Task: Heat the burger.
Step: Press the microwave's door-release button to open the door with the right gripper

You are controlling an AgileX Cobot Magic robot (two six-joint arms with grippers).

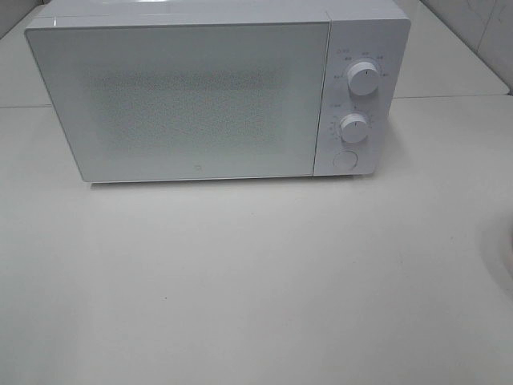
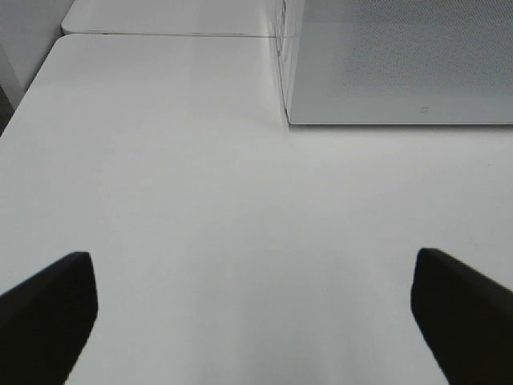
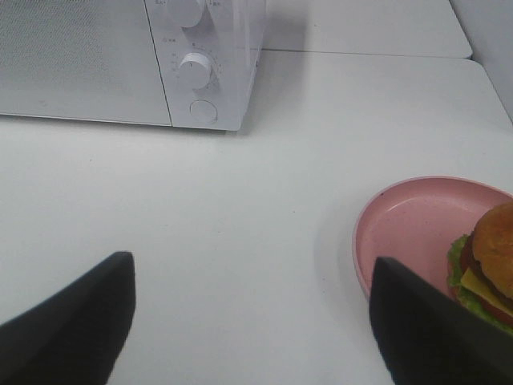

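— Where is the burger (image 3: 490, 261) sitting?
— It is sitting on the pink plate (image 3: 401, 228), over by the right edge of the worktop (image 1: 240, 281).
— Is anything holding it?
— No. The right gripper (image 3: 252, 265) is hanging near the plate with its fingers spread wide, holding nothing. The left gripper (image 2: 250, 265) is hanging over the left side, fingers spread wide too.
— And the microwave (image 1: 216, 88)?
— It is standing toward the back of the worktop with its door closed, well apart from the plate.

- The burger (image 3: 490, 269) and its pink plate (image 3: 405, 233) run off the right wrist picture's edge.
- The markings round the microwave (image 1: 216, 88) dials (image 1: 363, 80) are too small to read.
- Its closed door (image 1: 160, 152) hides the inside.
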